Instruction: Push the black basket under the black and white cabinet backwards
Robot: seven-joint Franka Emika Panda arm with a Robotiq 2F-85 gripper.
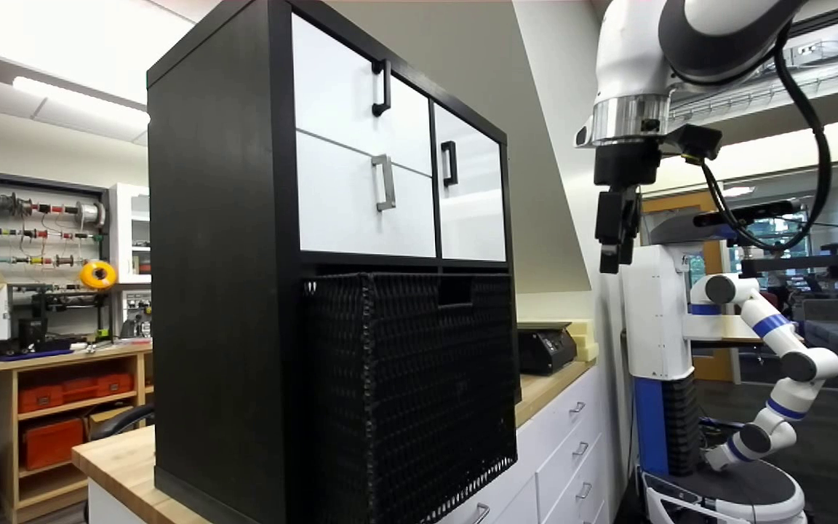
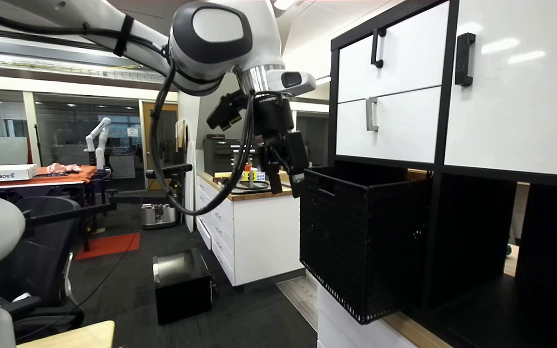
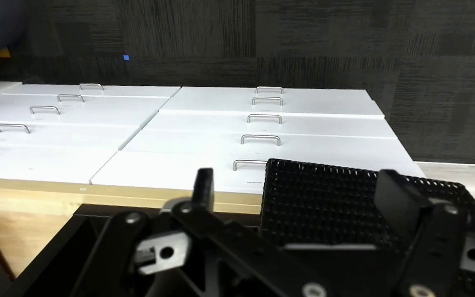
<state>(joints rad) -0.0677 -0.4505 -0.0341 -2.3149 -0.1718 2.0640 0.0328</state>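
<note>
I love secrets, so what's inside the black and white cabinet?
The black basket sits partway inside, sticking out below the white fronts. Those shut fronts hide whatever's behind them, and the basket's sides hide its inner bottom.

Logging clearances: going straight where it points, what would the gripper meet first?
Pointing mostly down, the gripper seems to miss the black basket, probably meeting the white drawers or dark floor; depth is unclear.

Your arm (image 2: 206,46) positioned at the top of both exterior views, your wrist (image 1: 630,116) directed downward, your gripper (image 2: 286,186) below it with a slight tilt in an exterior view, its two black fingers (image 3: 398,202) standing widely separated in the wrist view.
</note>
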